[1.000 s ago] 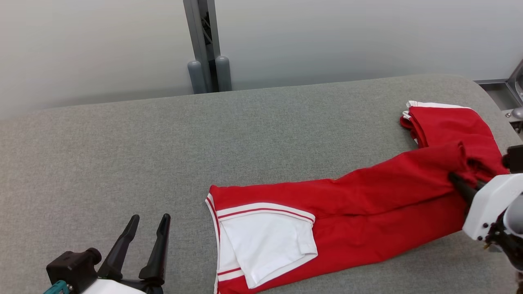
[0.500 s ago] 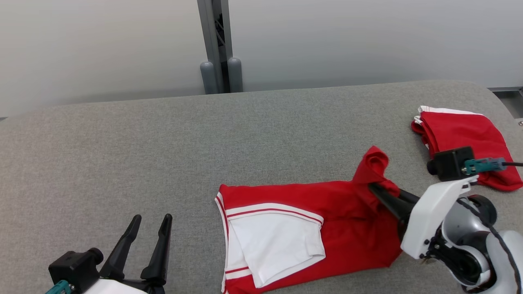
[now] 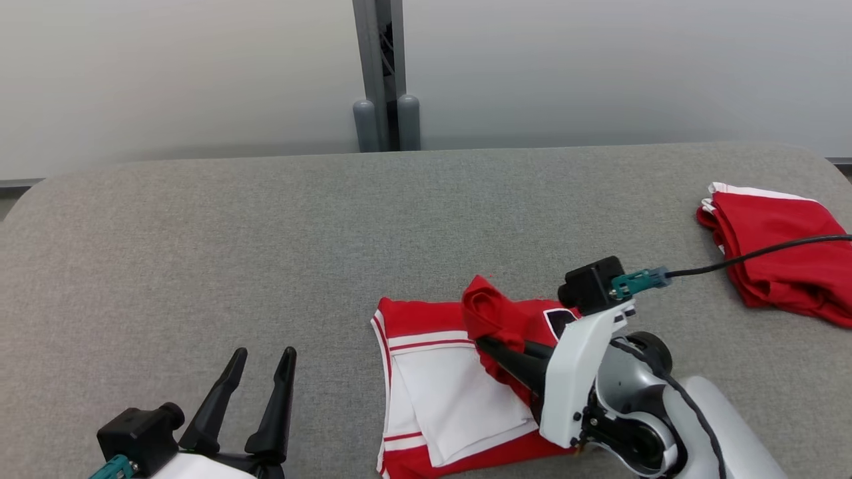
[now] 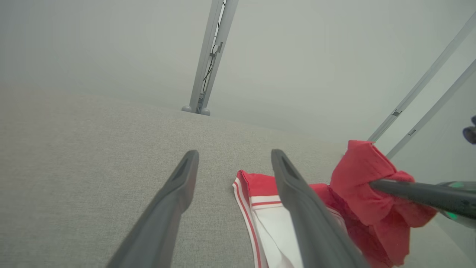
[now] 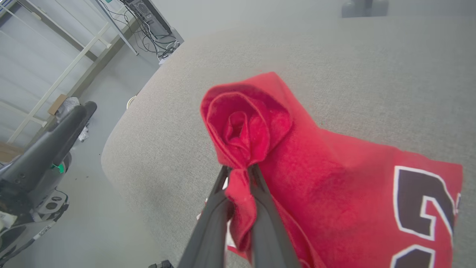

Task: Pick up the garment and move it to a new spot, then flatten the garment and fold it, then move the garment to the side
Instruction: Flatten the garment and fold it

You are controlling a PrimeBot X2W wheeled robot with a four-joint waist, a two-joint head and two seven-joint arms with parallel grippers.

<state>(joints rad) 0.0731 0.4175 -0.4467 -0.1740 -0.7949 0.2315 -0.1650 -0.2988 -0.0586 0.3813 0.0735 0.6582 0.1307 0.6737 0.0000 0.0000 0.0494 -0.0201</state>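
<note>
Right gripper [image 3: 482,343] clamps bunched red end of garment [image 3: 452,399] above its white-trimmed left end; left gripper [image 3: 264,354] wide, empty, well apart left.

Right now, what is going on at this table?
The right pincer is shut on a bunched end of the red and white garment, holding it up over the part lying on the grey table, apparently mid-fold. The left pincer hangs open and empty at the left. A second red garment lies folded at far right.
</note>
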